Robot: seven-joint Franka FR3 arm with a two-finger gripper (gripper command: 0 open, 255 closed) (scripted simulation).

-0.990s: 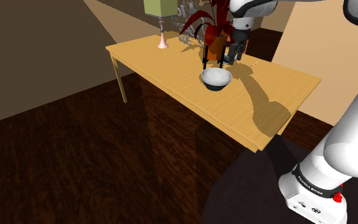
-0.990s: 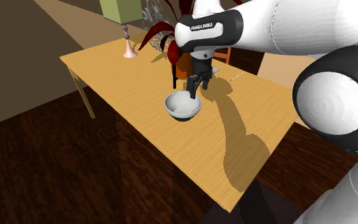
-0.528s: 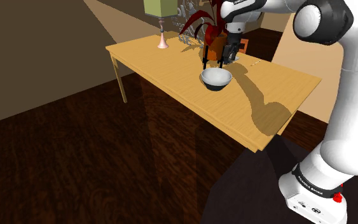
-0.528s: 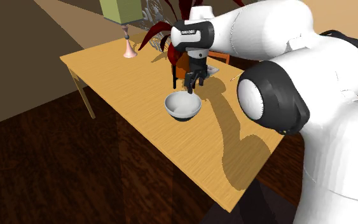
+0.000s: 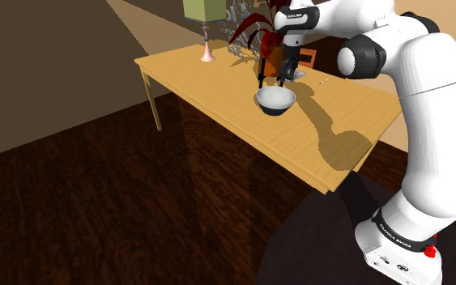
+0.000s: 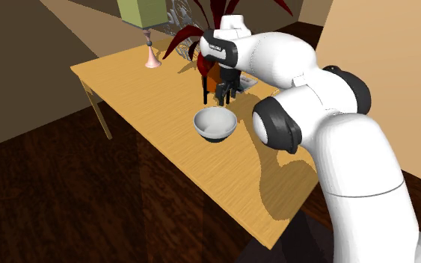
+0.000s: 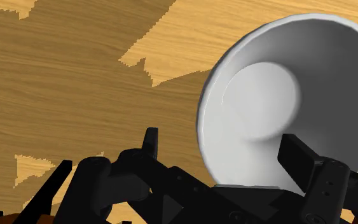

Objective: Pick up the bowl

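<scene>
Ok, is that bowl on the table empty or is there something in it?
Empty. The bowl stands upright on the table, and the wrist view looks into its pale inside, which is bare.

Finding, over the last second: my all-black two-finger gripper (image 5: 271,79) has travelled toward the shoulder view's left. It was off to one side of the white round bowl (image 5: 275,99) and now stands over its far rim, closer to the orange pot of the red-leaved plant (image 6: 212,75). It may also have risen slightly, but the angle leaves that uncertain. My white arm (image 5: 428,81) has swung round, so its dark-jointed elbow and long forearm now stand inside both exterior views.
</scene>
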